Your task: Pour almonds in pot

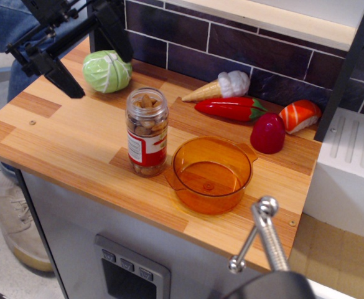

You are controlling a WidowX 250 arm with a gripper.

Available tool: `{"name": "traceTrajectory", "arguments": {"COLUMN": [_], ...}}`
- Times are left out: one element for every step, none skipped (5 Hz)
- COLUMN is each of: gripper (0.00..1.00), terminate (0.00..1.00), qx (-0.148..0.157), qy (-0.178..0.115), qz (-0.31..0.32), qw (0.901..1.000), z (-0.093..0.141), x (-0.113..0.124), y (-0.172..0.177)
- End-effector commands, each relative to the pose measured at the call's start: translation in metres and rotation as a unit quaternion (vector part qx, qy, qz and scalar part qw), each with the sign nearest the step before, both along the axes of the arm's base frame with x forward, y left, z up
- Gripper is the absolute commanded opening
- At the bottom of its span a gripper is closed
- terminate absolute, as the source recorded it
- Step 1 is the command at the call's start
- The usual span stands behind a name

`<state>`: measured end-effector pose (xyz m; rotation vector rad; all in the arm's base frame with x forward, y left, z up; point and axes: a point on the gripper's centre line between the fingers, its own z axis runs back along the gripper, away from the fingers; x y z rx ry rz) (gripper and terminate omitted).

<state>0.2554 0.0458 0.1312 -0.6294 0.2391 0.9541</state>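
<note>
A clear plastic jar (147, 132) with a red-and-white label stands upright on the wooden counter, with tan almonds (146, 102) showing through its top. Just right of it sits the translucent orange pot (211, 174), empty, with two small side handles. My gripper (91, 59) is open and empty. It hangs high at the upper left, well above and left of the jar. Its two black fingers (58, 75) are spread wide and touch nothing.
A green cabbage toy (107, 71) lies at the back left. An ice cream cone toy (221, 85), a red chili (231, 108), a solid red dome toy (267, 132) and a salmon sushi toy (300, 114) lie along the brick wall. A metal lever (262, 233) sticks up at the front right.
</note>
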Motion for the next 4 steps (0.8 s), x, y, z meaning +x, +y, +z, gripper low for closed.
{"name": "traceTrajectory", "arguments": {"gripper": [1.0, 1.0, 1.0, 1.0], "terminate": [0.0, 0.0, 0.0, 0.0], "qx": [-0.047, -0.042, -0.041, -0.027], "qy": [0.107, 0.168, 0.207, 0.205], "qz": [0.129, 0.161, 0.176, 0.163], "qw": [0.9847, 0.9716, 0.9614, 0.9646], "z": [-0.026, -0.061, -0.086, -0.098], "x": [0.019, 0.023, 0.027, 0.034], "y": [0.039, 0.041, 0.035, 0.022]}}
